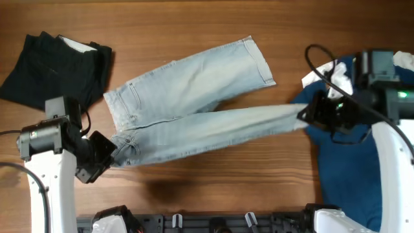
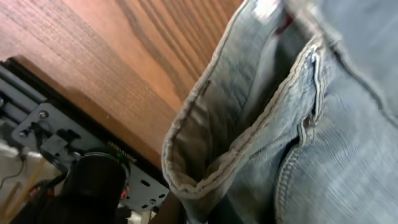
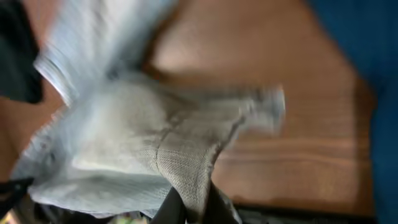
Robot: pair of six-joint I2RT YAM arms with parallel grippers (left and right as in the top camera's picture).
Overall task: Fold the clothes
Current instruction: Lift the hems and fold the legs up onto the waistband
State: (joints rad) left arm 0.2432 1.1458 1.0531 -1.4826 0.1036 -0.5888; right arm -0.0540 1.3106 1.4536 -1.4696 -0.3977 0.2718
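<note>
Here the pale-blue denim shorts (image 1: 194, 103) are partly lifted off the middle of the wooden table (image 1: 194, 26). The fabric is washed and faded, with a stitched waistband, a belt loop and a patch pocket visible near the left end. The waistband sits at the left and both legs point right, so the long axis runs left to right across the table. The upper leg angles away towards the far edge and ends in a hem. The lower leg is drawn out nearly straight and taut towards the right.

The right gripper (image 1: 307, 113) is closed on the hem of this lower leg. The right wrist view shows the cloth pinched between its dark fingers (image 3: 168, 211) and bunched above them.

The left gripper (image 1: 107, 155) meets the near corner of the waistband. The left wrist view shows the folded waistband edge close up but not the jaws, so whether they clamp the cloth cannot be told.

A black garment (image 1: 55, 68) lies folded at the far left, apart from the shorts. A navy garment (image 1: 346, 162) lies under the right arm.
</note>
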